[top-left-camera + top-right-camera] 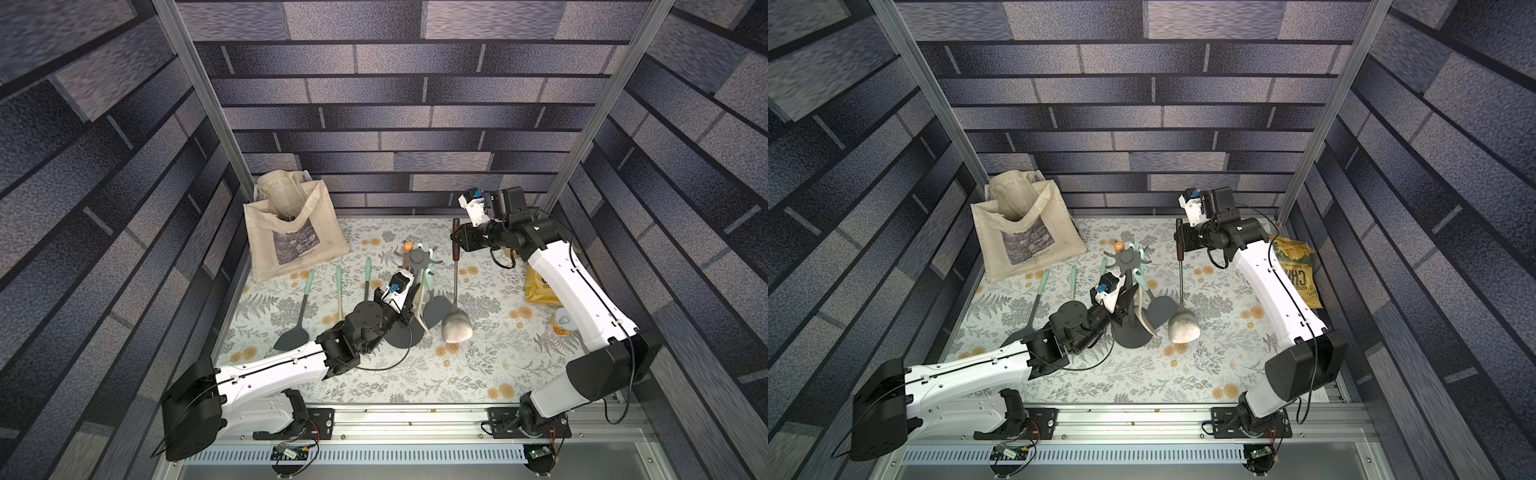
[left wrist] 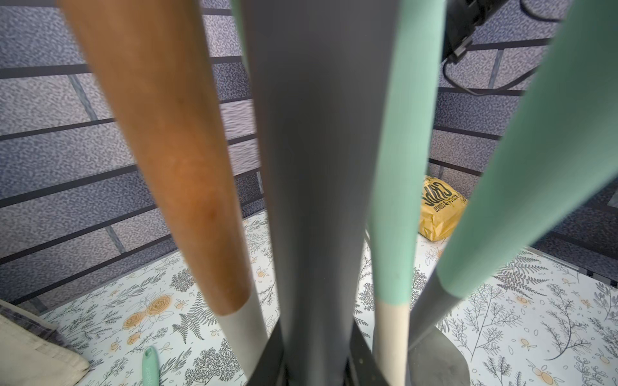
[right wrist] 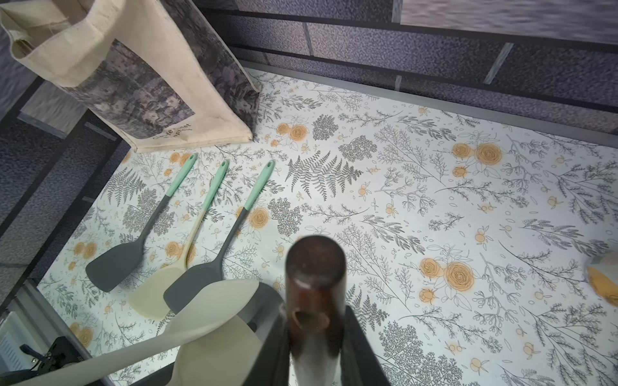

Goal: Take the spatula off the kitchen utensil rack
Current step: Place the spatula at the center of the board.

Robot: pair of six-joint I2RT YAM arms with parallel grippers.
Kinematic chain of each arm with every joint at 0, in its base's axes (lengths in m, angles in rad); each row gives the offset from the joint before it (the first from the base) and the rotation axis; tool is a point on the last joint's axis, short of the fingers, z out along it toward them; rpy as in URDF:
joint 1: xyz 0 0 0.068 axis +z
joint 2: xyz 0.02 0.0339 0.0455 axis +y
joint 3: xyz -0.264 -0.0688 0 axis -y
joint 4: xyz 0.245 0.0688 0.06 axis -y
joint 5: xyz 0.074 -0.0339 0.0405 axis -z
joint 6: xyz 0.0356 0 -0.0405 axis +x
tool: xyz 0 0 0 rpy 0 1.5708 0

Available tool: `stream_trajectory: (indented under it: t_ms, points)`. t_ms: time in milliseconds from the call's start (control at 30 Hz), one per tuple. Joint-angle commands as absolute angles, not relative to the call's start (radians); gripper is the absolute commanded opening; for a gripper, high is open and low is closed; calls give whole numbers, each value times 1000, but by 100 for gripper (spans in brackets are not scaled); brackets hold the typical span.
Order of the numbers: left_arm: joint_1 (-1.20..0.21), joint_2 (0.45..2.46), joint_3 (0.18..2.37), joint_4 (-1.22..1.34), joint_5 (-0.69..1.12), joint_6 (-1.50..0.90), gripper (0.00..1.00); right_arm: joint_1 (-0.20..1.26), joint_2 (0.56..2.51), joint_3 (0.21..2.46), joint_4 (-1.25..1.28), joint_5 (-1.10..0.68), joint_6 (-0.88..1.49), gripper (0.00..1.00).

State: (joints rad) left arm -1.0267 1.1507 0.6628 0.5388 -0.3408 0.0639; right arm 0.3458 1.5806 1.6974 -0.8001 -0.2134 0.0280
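Right wrist view shows the dark wooden handle of the spatula [image 3: 314, 300] standing between the jaws of the right gripper [image 3: 316, 337], which are clamped on it just below its rounded end. In both top views that gripper [image 1: 457, 242] holds the spatula [image 1: 456, 326] upright beside the kitchen utensil rack [image 1: 415, 258], with the handle top clear of the star-shaped ring of hooks and the metal blade hanging low, close to a grey blade that hangs from the rack. Whether the blade touches the floral surface [image 1: 498, 365] cannot be told. The left gripper [image 2: 314, 369] is closed around the rack's grey pole [image 2: 317, 167] high up, which looks like a steadying hold so that the stand does not tip. An orange-handled utensil [image 2: 174, 150] and three mint-handled ones [image 2: 401, 150] hang around that pole. Three more mint-handled utensils [image 3: 214, 187] lie side by side on the surface near the tote bag [image 1: 291, 232], well apart from the rack. Judging by this, the main part of the task appears done: the spatula is off its hook and free of the rack. What seems left is to carry it further away without knocking the hanging blades, and probably to lay it down on the surface and let go, after which the left arm could release the pole.
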Motion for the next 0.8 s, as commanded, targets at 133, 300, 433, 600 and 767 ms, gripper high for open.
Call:
stream_trajectory:
  t_ms: [133,300,433,600,767]
  points:
    - [-1038,1136,690,470,-344,148,0,319,1697,1817,-788,-220,23,0]
    - [-1046,1139,693,466,-355,151,0,307,1796,1870,-785,-239,21,0]
    - [-1050,1144,701,457,-358,155,2,304,1873,1886,-754,-241,30,0]
    - [-1055,1157,713,440,-363,161,1,304,1957,1896,-695,-244,49,0]
    - [-1060,1168,722,433,-370,163,2,302,2034,1917,-642,-234,79,0]
